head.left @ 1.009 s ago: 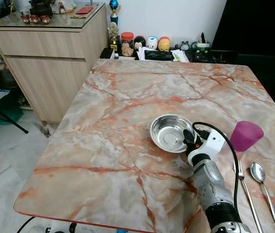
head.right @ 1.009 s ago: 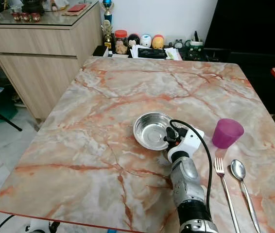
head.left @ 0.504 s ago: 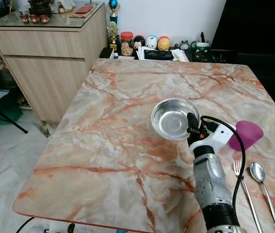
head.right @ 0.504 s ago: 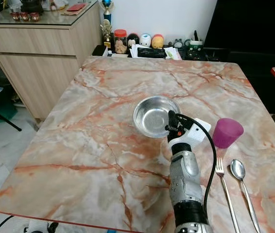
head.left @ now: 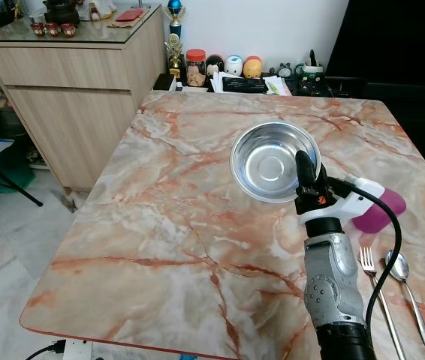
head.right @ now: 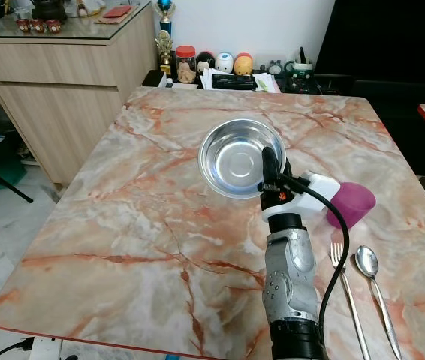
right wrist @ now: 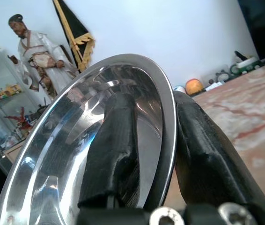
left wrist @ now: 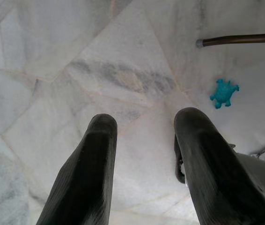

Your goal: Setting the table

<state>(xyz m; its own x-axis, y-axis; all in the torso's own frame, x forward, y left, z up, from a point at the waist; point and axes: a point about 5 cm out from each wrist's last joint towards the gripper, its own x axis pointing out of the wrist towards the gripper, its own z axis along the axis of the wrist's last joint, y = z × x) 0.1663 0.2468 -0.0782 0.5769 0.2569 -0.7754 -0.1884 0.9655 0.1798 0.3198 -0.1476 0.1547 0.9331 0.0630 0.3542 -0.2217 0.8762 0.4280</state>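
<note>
left gripper (left wrist: 142,154) hangs idle over the pale floor, fingers parted with nothing between them, a small teal toy (left wrist: 224,92) lying ahead of it.

on to the table (head.left: 160,217): the bowl (head.left: 275,161) is up off the marble now. a second ago it sat flat near the middle-right of the table; now it rides in the air, tipped so its inside faces the camera, and it has travelled toward the far edge. the right gripper (head.left: 302,171) has it by the near rim, one finger (right wrist: 116,150) inside the bowl and the other outside, pinched tight on the steel. so the pick is done and the carry is on; by my read the bowl is being moved to its place in the setting, and nothing has been set down yet.

right of the arm, the purple cup (head.left: 381,210) lies near the right edge, partly hidden behind the wrist and its black cable. closer to the near right corner lie the fork (head.left: 381,300) and the spoon (head.left: 406,289), side by side. the marble under the bowl is open; the cup is the nearest thing the wrist could knock.
</note>
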